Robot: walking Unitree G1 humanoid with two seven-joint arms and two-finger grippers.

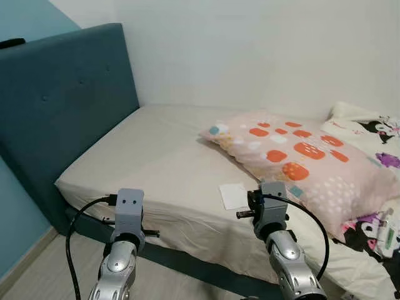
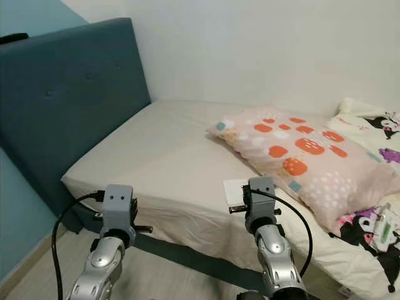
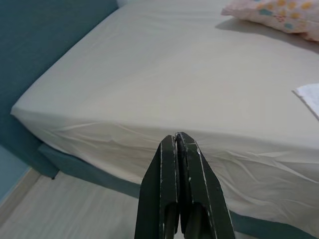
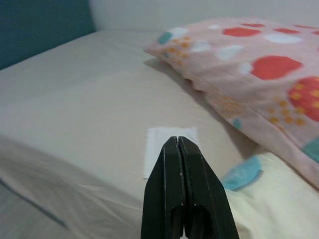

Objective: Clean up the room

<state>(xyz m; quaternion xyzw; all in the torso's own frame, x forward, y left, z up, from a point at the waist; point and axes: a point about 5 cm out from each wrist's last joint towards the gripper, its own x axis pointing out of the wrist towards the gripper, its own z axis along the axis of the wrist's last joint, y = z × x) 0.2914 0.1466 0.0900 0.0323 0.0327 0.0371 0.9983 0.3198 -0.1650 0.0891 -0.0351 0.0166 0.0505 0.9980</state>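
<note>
The white square of paper (image 4: pixel 167 149) near the front edge of the cream-sheeted bed (image 1: pixel 150 156) is partly hidden behind the right gripper (image 4: pixel 177 142), and the cartoon-print quilt (image 1: pixel 375 137) at the bed's right side is cut off by the frame. Just beyond the paper lies the pink pillow with orange and white spots (image 1: pixel 300 156). Both grippers have their black fingers pressed together holding nothing, the right hovering just short of the paper and the left gripper (image 3: pixel 177 137) before the bed's front edge nearer the teal padded headboard (image 1: pixel 56 106).

Flat white paper square (image 1: pixel 233 195) on beige bed sheet (image 1: pixel 156 162), beside pink pillow (image 1: pixel 306 156).
</note>
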